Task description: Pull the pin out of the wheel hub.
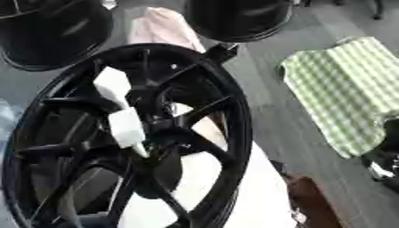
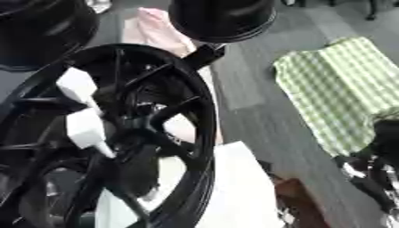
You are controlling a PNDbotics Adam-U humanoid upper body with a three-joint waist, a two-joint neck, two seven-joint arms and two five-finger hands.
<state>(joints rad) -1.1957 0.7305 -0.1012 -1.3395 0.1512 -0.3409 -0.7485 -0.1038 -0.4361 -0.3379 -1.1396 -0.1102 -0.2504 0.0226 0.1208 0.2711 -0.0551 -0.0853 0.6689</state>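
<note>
— Alloy is filling most of the view: a black multi-spoke alloy wheel hub (image 1: 236, 113) is lying with its face turned up toward the head camera. I am guessing it is laid that way so the centre is facing up and a pull can go straight out.

— Where is the pin sitting?

— A white blocky piece (image 1: 124, 122) is sticking up out of the hub near the centre, with a second white block just above it. That is looking like the pin or its handle, though I cannot tell which, nor how deep it is going in. Nothing is gripping it, so the pulling is not yet starting.

— And the hands?

— A dark shape with silver glints at the lower right edge is probably the right hand (image 2: 380, 151), sitting well apart from the hub. Whether its fingers are released or clenched, I cannot tell. No left hand is showing.

— Anything holding anything?

— No real containers. The hub is resting on a white sheet (image 1: 242, 191), with a pale pink cloth (image 1: 160, 26) lying behind it, likely as padding. Two more dark round wheels (image 1: 54, 31) are standing at the far edge, and a green-and-white checked cloth (image 1: 343, 89) is lying bare on the grey floor (image 1: 269, 89) to the right.
</note>
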